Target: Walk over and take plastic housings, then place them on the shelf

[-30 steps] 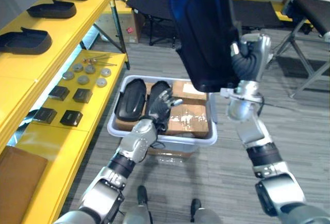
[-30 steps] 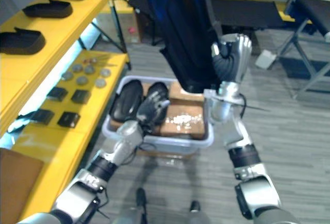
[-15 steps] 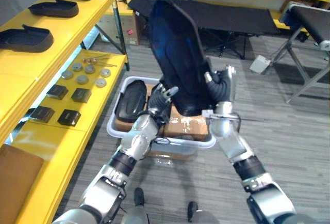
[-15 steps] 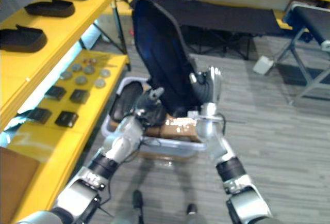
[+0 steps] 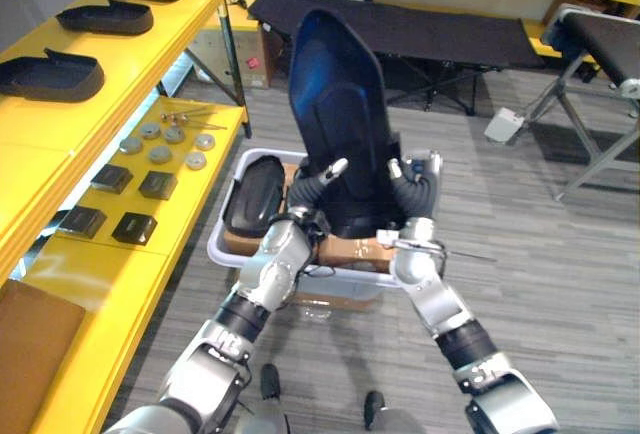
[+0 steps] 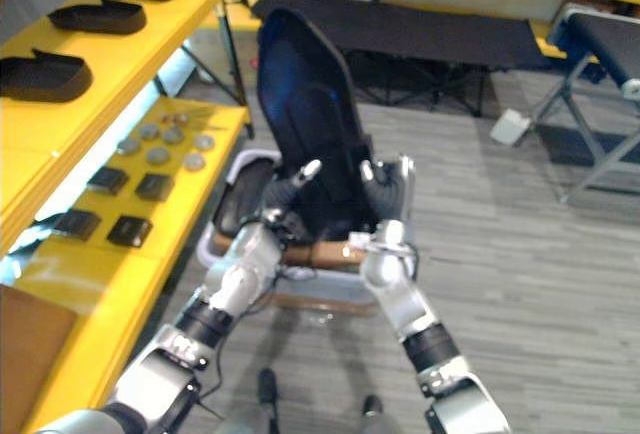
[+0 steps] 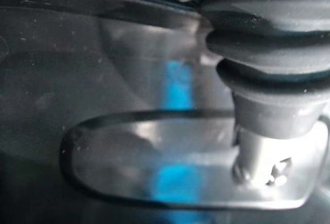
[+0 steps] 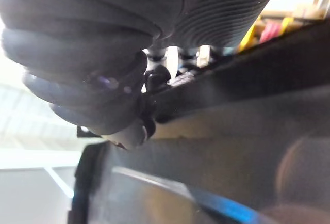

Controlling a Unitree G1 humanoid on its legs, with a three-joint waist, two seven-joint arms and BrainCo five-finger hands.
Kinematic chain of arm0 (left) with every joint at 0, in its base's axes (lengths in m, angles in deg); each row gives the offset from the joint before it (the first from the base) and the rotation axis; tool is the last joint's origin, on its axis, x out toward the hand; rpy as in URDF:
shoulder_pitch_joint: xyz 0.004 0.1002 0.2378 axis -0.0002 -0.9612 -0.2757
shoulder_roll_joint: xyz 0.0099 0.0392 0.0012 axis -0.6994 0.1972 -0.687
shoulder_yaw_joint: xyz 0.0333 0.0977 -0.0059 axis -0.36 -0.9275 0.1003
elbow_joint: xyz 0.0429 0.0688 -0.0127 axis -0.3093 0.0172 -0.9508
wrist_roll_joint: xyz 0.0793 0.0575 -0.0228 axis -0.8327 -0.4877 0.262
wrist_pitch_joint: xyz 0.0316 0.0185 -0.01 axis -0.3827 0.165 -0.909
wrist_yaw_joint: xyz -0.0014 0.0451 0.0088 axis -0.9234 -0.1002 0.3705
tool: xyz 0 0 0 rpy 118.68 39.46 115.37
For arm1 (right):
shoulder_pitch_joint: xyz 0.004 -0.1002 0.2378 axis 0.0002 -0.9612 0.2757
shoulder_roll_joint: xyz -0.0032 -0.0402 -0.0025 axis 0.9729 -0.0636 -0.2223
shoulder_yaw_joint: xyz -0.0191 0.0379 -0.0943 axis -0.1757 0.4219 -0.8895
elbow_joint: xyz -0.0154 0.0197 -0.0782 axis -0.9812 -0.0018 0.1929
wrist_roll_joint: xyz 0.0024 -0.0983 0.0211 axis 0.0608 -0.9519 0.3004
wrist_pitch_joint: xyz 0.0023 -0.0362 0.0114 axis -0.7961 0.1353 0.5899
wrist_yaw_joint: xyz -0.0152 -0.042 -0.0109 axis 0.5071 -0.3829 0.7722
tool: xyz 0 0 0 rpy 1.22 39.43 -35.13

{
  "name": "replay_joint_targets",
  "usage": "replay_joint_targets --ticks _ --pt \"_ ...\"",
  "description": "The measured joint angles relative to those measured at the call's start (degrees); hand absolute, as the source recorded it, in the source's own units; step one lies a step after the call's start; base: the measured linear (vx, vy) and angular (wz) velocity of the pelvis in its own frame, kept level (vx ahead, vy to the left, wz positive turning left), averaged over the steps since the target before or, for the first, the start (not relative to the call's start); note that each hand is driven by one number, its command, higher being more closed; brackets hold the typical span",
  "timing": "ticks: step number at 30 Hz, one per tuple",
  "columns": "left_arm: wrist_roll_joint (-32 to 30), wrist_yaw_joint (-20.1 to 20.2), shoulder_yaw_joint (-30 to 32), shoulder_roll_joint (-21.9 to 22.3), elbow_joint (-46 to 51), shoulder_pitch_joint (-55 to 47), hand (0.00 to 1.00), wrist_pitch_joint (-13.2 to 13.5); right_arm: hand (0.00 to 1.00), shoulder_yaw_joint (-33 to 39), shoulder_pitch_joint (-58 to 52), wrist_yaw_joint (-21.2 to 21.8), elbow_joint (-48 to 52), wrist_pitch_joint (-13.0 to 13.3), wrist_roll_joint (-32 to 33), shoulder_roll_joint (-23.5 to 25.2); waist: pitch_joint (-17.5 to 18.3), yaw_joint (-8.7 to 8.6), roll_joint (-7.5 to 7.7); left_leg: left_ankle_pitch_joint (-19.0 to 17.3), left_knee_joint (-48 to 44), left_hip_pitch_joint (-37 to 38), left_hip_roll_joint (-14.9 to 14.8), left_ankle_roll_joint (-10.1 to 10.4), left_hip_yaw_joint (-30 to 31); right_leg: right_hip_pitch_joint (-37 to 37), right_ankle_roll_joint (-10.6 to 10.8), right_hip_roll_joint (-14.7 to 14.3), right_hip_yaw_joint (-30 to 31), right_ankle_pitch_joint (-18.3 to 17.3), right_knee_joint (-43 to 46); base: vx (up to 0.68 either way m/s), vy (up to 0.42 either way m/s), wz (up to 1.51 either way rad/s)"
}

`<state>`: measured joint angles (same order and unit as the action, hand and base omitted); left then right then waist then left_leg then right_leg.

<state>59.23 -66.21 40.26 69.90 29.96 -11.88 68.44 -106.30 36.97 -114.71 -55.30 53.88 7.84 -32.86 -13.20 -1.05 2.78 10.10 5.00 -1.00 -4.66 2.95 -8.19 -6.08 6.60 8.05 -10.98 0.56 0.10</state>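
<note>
A big black plastic housing (image 5: 340, 119) stands upright over the white bin (image 5: 222, 246), held between my two hands. My right hand (image 5: 414, 186) is shut on its lower right edge. At the lower left edge my left hand (image 5: 312, 190) grips it, thumb (image 5: 336, 166) lying on the front face. The glossy housing surface (image 7: 103, 105) is close against the left hand in the left wrist view. Another black housing (image 5: 250, 192) lies in the bin beside cardboard boxes (image 5: 355, 250).
A yellow shelf (image 5: 150, 44) runs along the left with three black housings (image 5: 50, 76) on its upper level. Its lower level (image 5: 190, 194) carries small black boxes (image 5: 138, 227) and round metal discs (image 5: 162, 154). A black cot (image 5: 450, 39) stands behind the bin.
The housing has come down from high before the camera to upright over the bin. My left hand rose out of the bin and closed on the housing's left edge.
</note>
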Motion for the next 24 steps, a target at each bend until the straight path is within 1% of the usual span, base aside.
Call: replay_joint_targets --ticks 4,6,8,11,12,17,19,21,22,23,24 --pt "0.19 0.01 -0.05 0.0 -0.01 -0.75 1.0 0.36 1.0 -0.25 -0.85 -0.13 0.42 -0.07 -0.01 0.75 0.64 0.0 0.52 0.0 0.0 -0.03 0.07 0.0 -0.04 -0.12 0.03 0.02 0.0 0.21 -0.64 0.0 0.0 0.0" --pt "0.73 0.21 -0.1 -0.01 -0.01 -2.02 1.0 1.39 1.0 -1.36 -1.1 -0.31 0.42 -0.3 0.01 0.75 1.47 -0.05 0.74 -0.06 0.0 -0.04 0.07 -0.01 -0.13 -0.19 0.04 0.02 0.04 0.35 -0.96 0.0 0.0 0.0" --pt "1.93 0.3 -0.33 -0.01 -0.13 -2.28 1.0 1.6 1.0 -1.61 -1.17 -0.49 0.42 -0.3 0.01 0.74 1.59 -0.01 0.78 -0.07 0.0 -0.04 0.02 0.0 -0.11 -0.2 0.01 -0.01 0.03 0.37 -0.99 0.0 0.0 0.0" --pt "0.53 0.31 -0.64 -0.02 -0.19 -2.48 1.0 2.83 1.0 -2.14 -1.18 -1.49 0.42 -0.53 0.03 0.74 1.59 0.01 0.78 -0.08 0.01 -0.04 0.05 0.0 -0.11 -0.31 -0.08 -0.01 0.03 0.54 -1.23 0.0 0.0 0.0" --pt "-0.89 0.35 -0.69 -0.03 -0.19 -2.6 1.0 3.34 0.0 -2.14 -1.19 -1.55 0.42 -0.76 0.32 0.74 1.61 0.01 0.8 -0.1 0.01 -0.03 0.09 0.02 -0.11 -0.58 -0.27 -0.01 0.03 0.72 -1.68 0.0 0.0 0.0" --pt "-3.4 0.52 -0.97 -0.06 -0.18 -5.12 1.0 3.85 0.0 -3.4 -2.26 -1.34 0.63 -0.83 1.18 0.84 1.82 -0.02 0.98 -0.35 0.01 0.02 0.1 0.17 -0.05 -0.94 -0.32 0.0 -0.02 0.84 -2.01 0.0 0.0 0.0" --pt "-5.04 0.5 -0.94 -0.06 -0.17 -6.9 1.0 3.85 0.0 -3.74 -3.3 -0.68 0.66 -1.54 1.47 0.85 2.03 -0.01 1.19 -0.4 0.01 0.01 0.11 0.14 -0.05 -0.96 -0.32 0.01 -0.03 0.83 -2.07 0.0 0.0 0.0" --pt "-7.71 -0.03 -0.87 -0.08 -0.14 -8.73 1.0 3.85 0.0 -3.67 -4.64 1.69 0.67 -2.31 2.38 0.52 2.2 0.01 1.39 -0.43 0.01 0.01 0.19 0.12 -0.04 -1.02 -0.32 0.02 -0.07 0.83 -2.08 0.0 0.0 0.0" --pt "-8.4 -0.15 -0.83 -0.11 -0.06 -9.07 1.0 3.85 0.0 -3.62 -5.06 2.21 0.7 -2.45 2.57 0.43 2.21 0.02 1.4 -0.43 0.01 0.01 0.21 0.11 -0.02 -1.03 -0.32 0.03 -0.09 0.83 -2.08 0.0 0.0 0.0" --pt "-9.77 -0.73 -0.8 -0.25 0.35 -9.47 1.0 3.83 0.0 -3.57 -5.59 2.79 0.75 -2.47 2.95 0.3 2.21 0.04 1.4 -0.44 0.01 0.01 0.24 0.11 -0.02 -1.04 -0.32 0.05 -0.1 0.83 -2.07 0.0 0.0 0.0" --pt "-12.7 -2.32 -0.54 -0.62 2.58 -10.45 1.0 3.79 0.0 -3.14 -6.71 4.16 2.11 -2.54 4.93 0.01 2.21 0.06 1.4 -0.45 0.01 0.01 0.26 0.08 -0.01 -1.06 -0.32 0.07 -0.1 0.83 -2.06 0.0 0.0 0.0"
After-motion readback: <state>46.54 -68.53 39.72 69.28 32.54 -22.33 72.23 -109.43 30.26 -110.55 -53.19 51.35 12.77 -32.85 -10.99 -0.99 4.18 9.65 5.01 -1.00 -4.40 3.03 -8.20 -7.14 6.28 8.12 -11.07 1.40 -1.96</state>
